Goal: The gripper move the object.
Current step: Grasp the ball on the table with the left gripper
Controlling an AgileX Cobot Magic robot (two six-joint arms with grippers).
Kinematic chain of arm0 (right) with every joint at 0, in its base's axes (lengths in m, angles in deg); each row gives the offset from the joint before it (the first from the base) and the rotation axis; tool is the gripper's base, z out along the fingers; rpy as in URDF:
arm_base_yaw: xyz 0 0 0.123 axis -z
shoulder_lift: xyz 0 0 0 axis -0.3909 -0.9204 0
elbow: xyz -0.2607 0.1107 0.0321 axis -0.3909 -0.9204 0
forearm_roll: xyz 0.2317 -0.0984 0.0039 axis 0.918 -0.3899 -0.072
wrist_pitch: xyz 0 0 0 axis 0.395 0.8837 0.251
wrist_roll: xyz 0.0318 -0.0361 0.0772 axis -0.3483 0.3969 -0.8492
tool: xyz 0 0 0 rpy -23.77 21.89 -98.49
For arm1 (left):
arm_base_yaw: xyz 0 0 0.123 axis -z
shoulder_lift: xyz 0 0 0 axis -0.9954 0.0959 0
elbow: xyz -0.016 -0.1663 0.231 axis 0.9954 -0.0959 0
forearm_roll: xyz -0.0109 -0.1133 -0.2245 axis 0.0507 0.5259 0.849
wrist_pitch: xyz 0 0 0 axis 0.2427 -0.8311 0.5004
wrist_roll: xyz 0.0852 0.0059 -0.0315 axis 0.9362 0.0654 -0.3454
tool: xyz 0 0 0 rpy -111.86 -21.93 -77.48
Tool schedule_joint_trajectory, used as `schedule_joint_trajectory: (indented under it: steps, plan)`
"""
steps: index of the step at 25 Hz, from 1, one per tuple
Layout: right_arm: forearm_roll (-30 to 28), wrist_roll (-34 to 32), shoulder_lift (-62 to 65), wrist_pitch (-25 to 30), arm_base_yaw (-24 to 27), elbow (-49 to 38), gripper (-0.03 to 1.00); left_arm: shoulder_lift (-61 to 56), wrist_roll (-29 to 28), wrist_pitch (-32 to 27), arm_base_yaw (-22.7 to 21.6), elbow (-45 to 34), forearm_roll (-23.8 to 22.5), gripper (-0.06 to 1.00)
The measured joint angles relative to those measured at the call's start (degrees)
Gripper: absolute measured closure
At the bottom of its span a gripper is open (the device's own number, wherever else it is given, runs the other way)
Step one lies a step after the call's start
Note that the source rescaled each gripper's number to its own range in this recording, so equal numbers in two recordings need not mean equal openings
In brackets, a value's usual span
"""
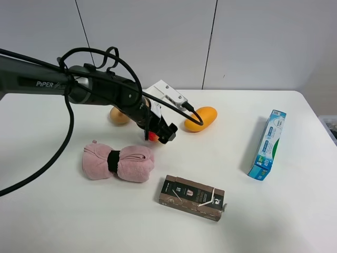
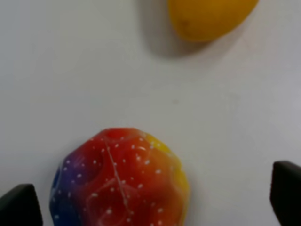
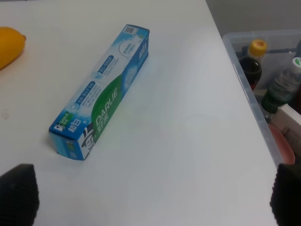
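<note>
- The left claw (image 1: 162,133) is lowered over the ball (image 2: 120,181), which sits on the table (image 1: 63,211) between the potato (image 1: 119,116) and the mango (image 1: 200,118), just behind the pink towel (image 1: 118,162).
- In the left wrist view the claw is spread wide: its black fingertips (image 2: 19,207) stand on either side of the ball, with bare table showing between each tip and the ball. It has hold of nothing.
- Judged from this, the approach and lining-up are done (the ball is roughly centred between the tips, a little nearer one of them). The grasp has not begun.
- What is left is most of the task: closing on the ball, lifting it, carrying it and setting it down. The pictures do not show where it is meant to go.
- The mango lies close by, so a lift straight up looks safer than a sideways drag.
- The right claw (image 3: 150,197) is parted wide too and empty, over the table near the toothpaste box (image 3: 101,89), well away from the ball.
</note>
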Motion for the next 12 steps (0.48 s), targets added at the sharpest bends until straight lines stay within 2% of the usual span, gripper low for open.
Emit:
schedule_joint_trajectory:
  steps: [12]
  plan:
    - [0.0,0.0,0.0,0.0,0.0,0.0,-0.03,4.0,1.3,2.8,-1.6,0.0,-1.6,-0.03]
